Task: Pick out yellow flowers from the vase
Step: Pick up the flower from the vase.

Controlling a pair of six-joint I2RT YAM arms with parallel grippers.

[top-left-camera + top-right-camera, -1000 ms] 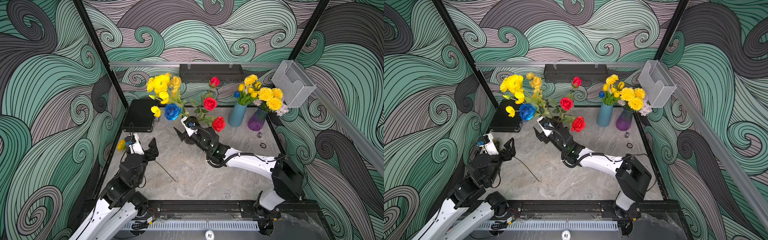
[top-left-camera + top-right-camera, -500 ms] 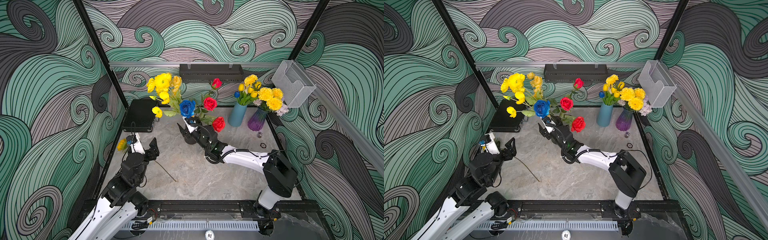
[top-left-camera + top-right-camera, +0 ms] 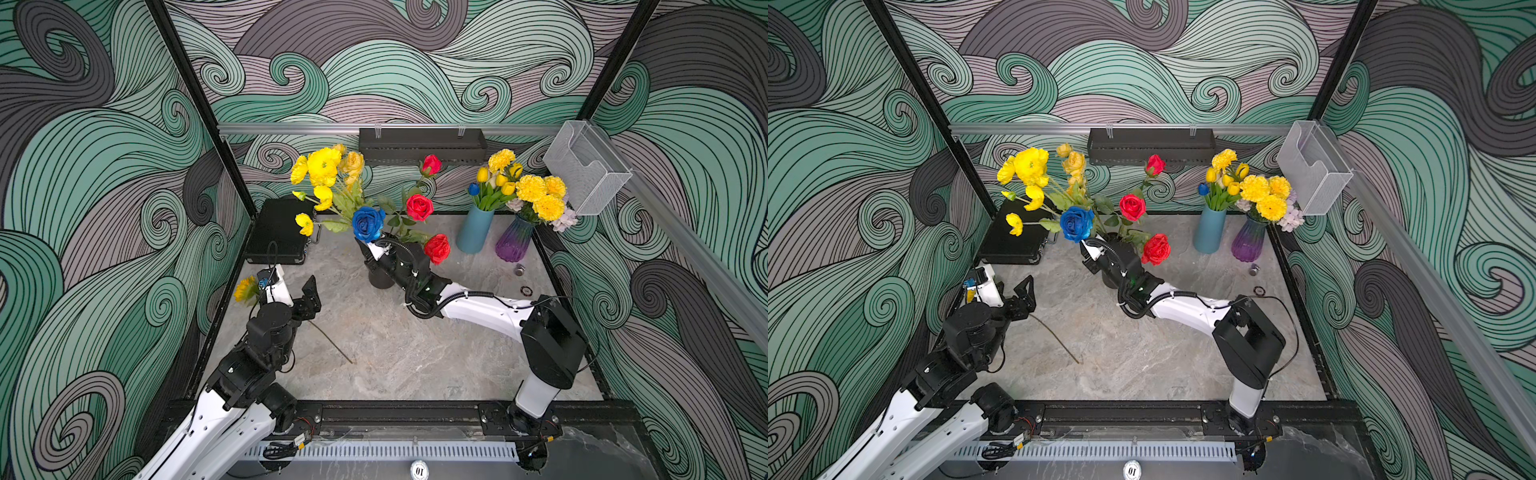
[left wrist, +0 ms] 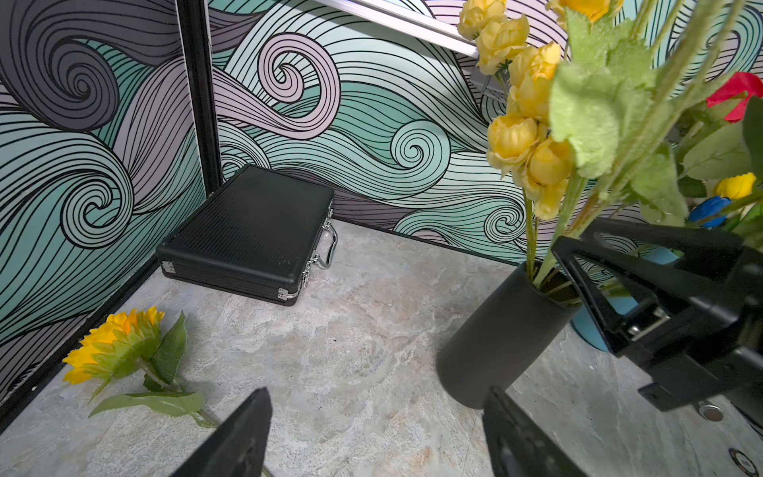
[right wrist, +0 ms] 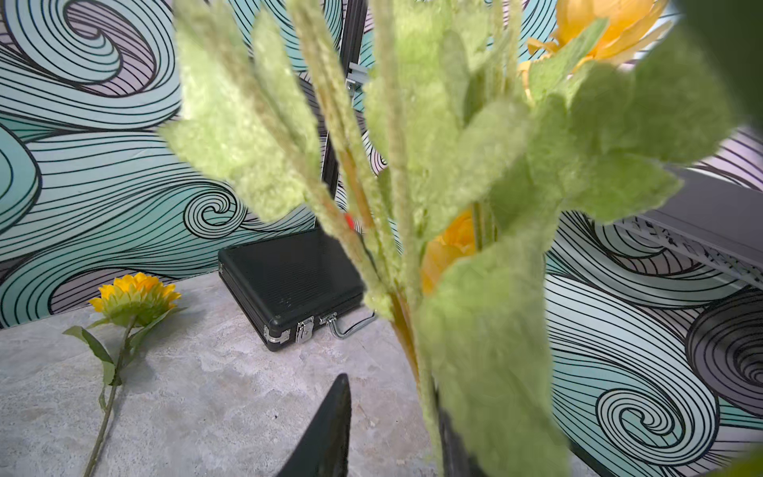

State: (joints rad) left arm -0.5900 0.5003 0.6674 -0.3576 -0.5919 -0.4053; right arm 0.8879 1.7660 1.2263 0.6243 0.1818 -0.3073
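At the mouth of the black vase (image 4: 495, 342), the right gripper (image 5: 396, 413) sits with a finger on either side of the fuzzy green stems. Leaves hide the far finger, so I cannot tell whether it pinches them. The yellow flowers (image 3: 322, 166) stand in that vase beside a blue rose (image 3: 368, 222) and red roses (image 3: 419, 206). Apart from the vase the left gripper (image 4: 377, 396) hangs spread, holding nothing. A sunflower (image 4: 111, 342) lies flat, well apart from the vase.

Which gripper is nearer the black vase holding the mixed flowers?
Right. The right gripper is at the black vase's mouth, among the stems just above its rim. The left gripper hangs open over the table, apart from the vase, toward the lying sunflower.
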